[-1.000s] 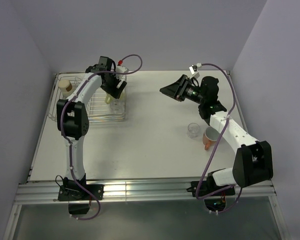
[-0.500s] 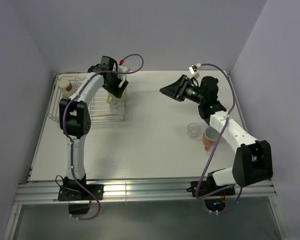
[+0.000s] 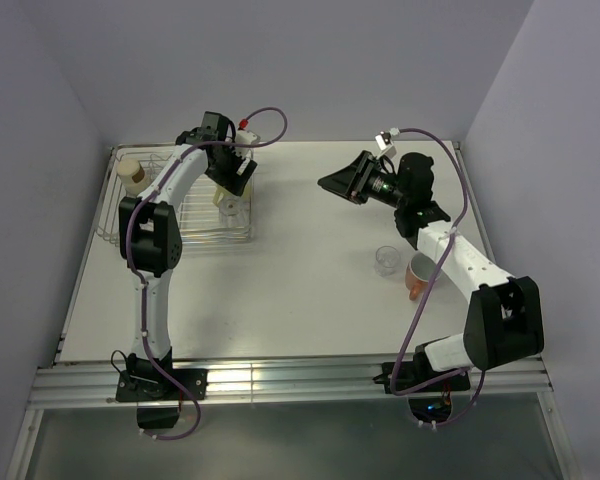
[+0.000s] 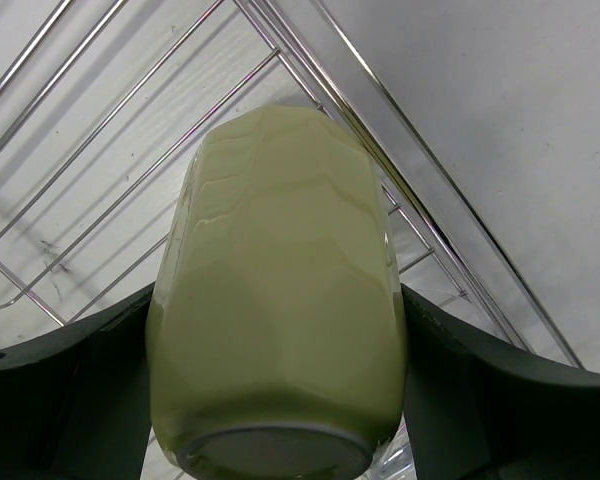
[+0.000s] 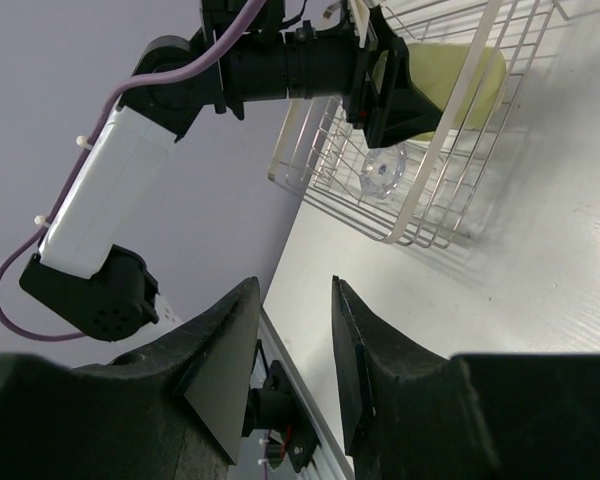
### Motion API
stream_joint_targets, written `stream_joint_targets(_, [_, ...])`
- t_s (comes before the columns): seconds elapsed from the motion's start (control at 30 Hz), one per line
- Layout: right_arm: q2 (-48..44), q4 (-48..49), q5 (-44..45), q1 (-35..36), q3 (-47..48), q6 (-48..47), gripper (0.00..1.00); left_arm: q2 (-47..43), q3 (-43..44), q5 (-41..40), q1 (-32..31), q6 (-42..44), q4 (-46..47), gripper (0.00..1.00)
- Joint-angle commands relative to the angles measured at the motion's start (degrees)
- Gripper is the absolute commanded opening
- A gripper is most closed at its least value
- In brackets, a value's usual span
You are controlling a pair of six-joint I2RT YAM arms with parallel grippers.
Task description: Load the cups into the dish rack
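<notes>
One mug gripped over the rack, right arm aloft

Top view: the left gripper (image 3: 227, 187) reaches over the dish rack (image 3: 170, 215) at the far left of the table (image 3: 280, 290). It is near the rack's right side, with the yellow-green mug (image 3: 218, 199) in it. A tan cup (image 3: 130, 173) sits at the rack's far-left corner. The right gripper (image 3: 332, 183) is up off the table, pointing left toward the rack. Below its arm, a clear glass (image 3: 386, 260) and the orange mug (image 3: 417, 277) stand on the table just beside each other, well apart from the rack.

Left wrist: the mug fills the frame, base toward the camera, with both fingers (image 4: 70, 370) pressed against its sides. Rack wires run beneath it; I cannot tell whether it touches them.

Right wrist: my own jaws stand a little apart with nothing between them. Across the table I see the mug in the left gripper, behind the rack's raised wire side. It is above a second glass (image 5: 382, 172) in the rack.
</notes>
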Motion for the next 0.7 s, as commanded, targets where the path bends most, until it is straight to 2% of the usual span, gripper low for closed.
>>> stream_joint_targets(0.0, [-0.03, 1.34, -0.04, 0.61, 0.37, -1.29, 0.43, -1.59, 3.63, 1.85, -0.77, -1.19, 2.34, 0.64])
stream_joint_targets(0.03, [-0.12, 1.25, -0.03, 0.61, 0.37, -1.38, 0.43, -1.59, 3.80, 1.94, -0.77, -1.20, 2.34, 0.72])
stream_joint_targets(0.23, [-0.03, 0.99, 0.05, 0.70, 0.64, -1.47, 0.43, -1.68, 3.45, 1.59, -0.77, -1.37, 2.61, 0.75])
stream_joint_targets(0.27, [-0.03, 0.90, 0.05, 0.70, 0.64, -1.47, 0.43, -1.85, 3.54, 1.59, -0.77, -1.46, 2.61, 0.82])
stream_joint_targets(0.67, [-0.38, -0.94, 0.67, 0.96, 1.87, -2.26, 0.42, -3.26, 4.42, 1.24, -0.77, -2.43, 4.10, 0.84])
